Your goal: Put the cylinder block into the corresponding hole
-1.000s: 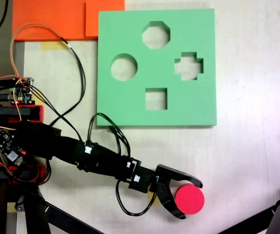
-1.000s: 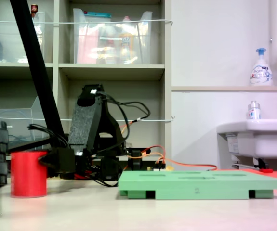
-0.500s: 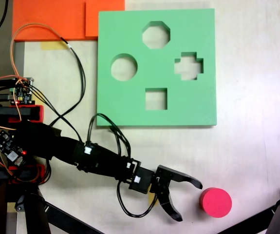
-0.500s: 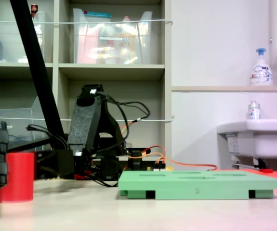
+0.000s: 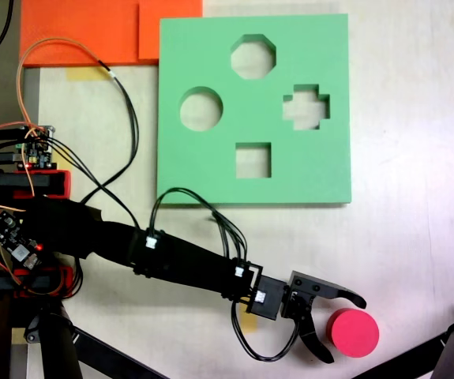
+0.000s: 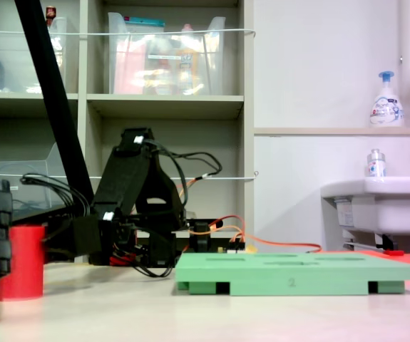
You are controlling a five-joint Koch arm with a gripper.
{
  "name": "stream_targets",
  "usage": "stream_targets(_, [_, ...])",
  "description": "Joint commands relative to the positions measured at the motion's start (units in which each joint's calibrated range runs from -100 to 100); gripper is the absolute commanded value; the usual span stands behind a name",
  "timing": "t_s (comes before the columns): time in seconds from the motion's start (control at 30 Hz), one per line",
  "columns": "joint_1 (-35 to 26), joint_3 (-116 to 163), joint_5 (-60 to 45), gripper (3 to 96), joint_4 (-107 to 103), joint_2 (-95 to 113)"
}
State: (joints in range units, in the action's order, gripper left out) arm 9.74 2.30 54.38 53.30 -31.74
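Green foam makes up the square board (image 5: 254,110) that is lying flat on the pale desk (image 5: 416,118) in both exterior views, its circular hole (image 5: 201,109) sitting toward the first exterior view's left, beside the octagonal, cross and square cut-outs. The black arm (image 5: 179,264) is reaching toward the first exterior view's lower right. Its pincer (image 5: 342,328) is standing open, fingers apart just beside the red cylinder block (image 5: 354,333), which is resting upright on the desk, well apart from the board.

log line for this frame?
phase: reach | claw: open, straddling cylinder block, not gripped | block: upright on table | circular hole: empty
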Motion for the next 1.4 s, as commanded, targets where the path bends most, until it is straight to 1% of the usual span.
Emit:
stream_targets(0.03, [0.0, -7.6, 0.3, 63.2, -1.9, -3.0])
stream_targets(0.17, [0.0, -11.7, 0.4, 62.8, -3.3, -7.2])
stream_targets(0.27, [0.0, -13.7, 0.4, 60.4, -3.7, -9.0])
stream_targets(0.4, [0.0, -14.3, 0.4, 48.7, -3.7, -9.5])
stream_targets(0.53, [0.1, -13.8, 0.4, 41.7, -4.2, -7.4])
stream_targets(0.8, [0.0, -9.5, 0.5, 38.1, -3.3, -3.6])
stream_targets(0.97, [-1.0, -2.3, 0.3, 38.1, -2.3, 7.3])
stream_targets(1.13, [-3.6, 8.2, 0.0, 38.1, -1.5, 25.6])
stream_targets(1.3, [-8.5, 19.4, -1.8, 38.0, -2.0, 47.9])
stream_targets(1.37, [-11.1, 24.5, -2.8, 34.2, -2.8, 57.2])
stream_targets(1.4, [-12.4, 26.1, -3.3, 33.8, -3.2, 60.6])
